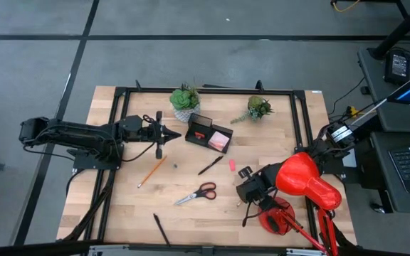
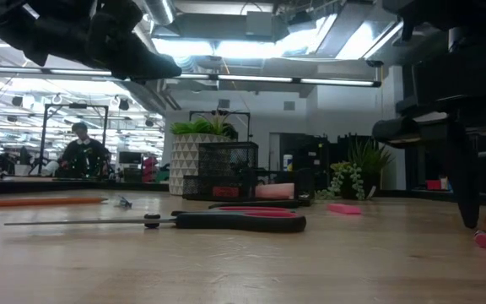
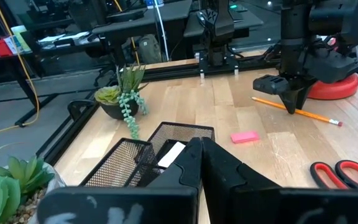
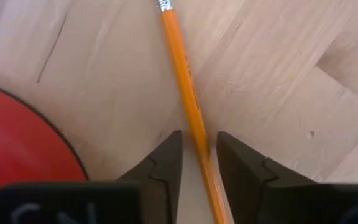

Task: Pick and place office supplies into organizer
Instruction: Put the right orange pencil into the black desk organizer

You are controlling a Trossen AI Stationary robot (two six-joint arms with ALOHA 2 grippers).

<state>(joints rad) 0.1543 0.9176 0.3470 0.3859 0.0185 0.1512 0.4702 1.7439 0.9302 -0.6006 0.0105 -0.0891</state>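
Organizer: your small black wire-mesh desk organizer (image 1: 206,133) stands near the bench's far edge, about midway along, with a pink sticky-note pad (image 1: 220,141) in its low tray.
Loose supplies: you have red-handled scissors (image 1: 197,193), a black pen (image 1: 210,166), a small pink eraser (image 1: 232,164) and an orange-yellow wooden pencil (image 1: 151,171) lying mid-bench; a second black pen (image 1: 161,229) lies at the near edge.
Right gripper (image 4: 196,163): you have it low over the bench near the right near corner, beside the red desk lamp's base (image 4: 17,149); fingers narrowly parted, straddling a second orange-yellow pencil (image 4: 184,81), contact not discernible.
Left gripper (image 1: 171,134): it hovers just left of the organizer, fingers together, holding nothing.
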